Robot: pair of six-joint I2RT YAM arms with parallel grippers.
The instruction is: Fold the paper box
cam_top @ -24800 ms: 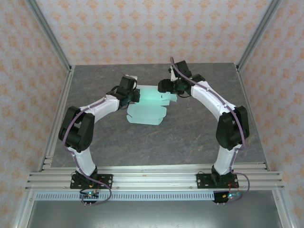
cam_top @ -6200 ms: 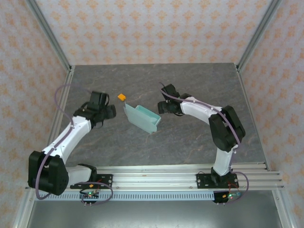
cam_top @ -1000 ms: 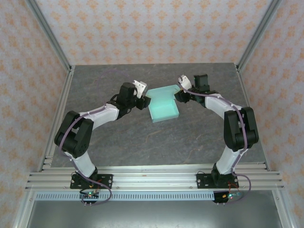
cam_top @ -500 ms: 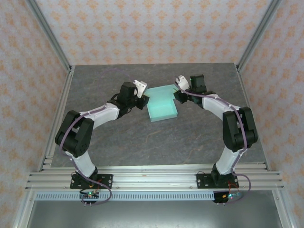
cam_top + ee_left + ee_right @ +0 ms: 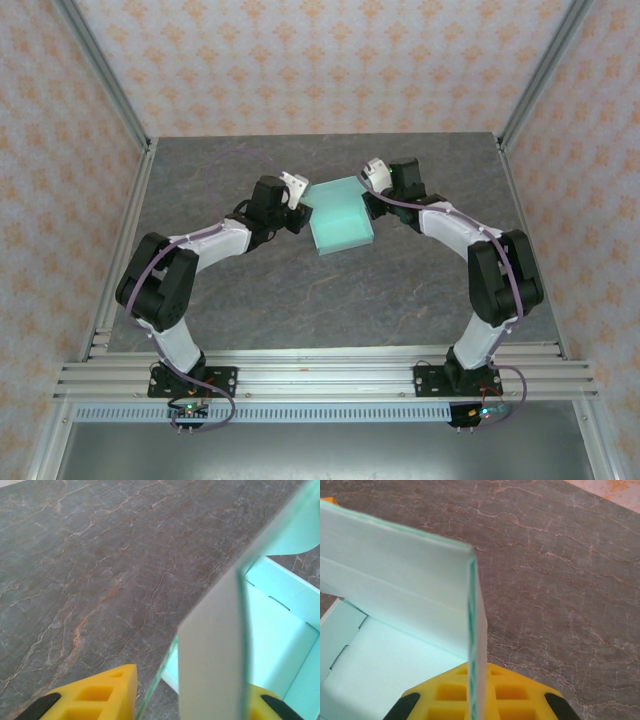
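Marble table (image 5: 250, 290) | paper box (image 5: 340, 222) | right hand (image 5: 368, 198) pinches wall | left hand (image 5: 301, 205) astride wall, grip unclear

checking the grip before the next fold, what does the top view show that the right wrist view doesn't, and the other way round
Top view: the whole paper box open-topped on the table, the left claw at its left wall and the right claw at its right. Right wrist view: that wall edge-on, pinched between the yellow fingers, and the box's inner floor. Both: the paper box, the table and the right claw.
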